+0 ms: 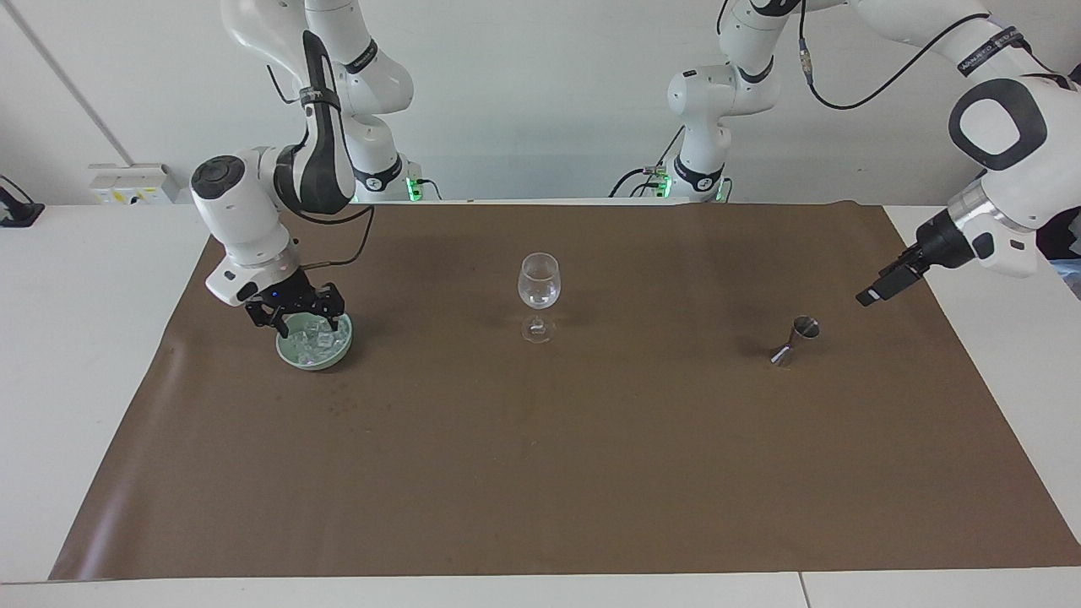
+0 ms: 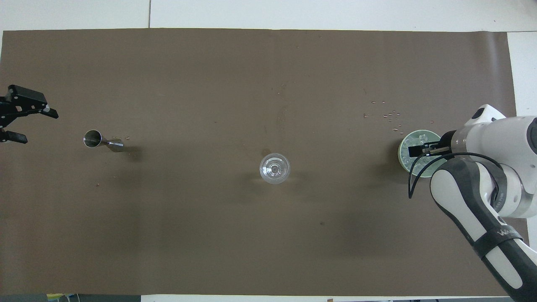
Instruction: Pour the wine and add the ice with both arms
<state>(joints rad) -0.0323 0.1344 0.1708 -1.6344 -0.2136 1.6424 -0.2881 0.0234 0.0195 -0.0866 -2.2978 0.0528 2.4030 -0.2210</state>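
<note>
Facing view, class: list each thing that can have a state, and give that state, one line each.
Wine glass: upright, empty.
Green bowl: holds ice.
Jigger: upright, untouched.
Right pincer: open, just above the bowl.
Left pincer: open, raised beside the jigger.

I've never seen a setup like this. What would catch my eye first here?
Probably the right arm's tool, poised with its fingers spread just above a green bowl of ice at that arm's end of the brown mat. Next, the empty wine glass standing alone mid-mat. At the left arm's end a small metal measuring cup stands, with the left tool raised in the air near it.
</note>
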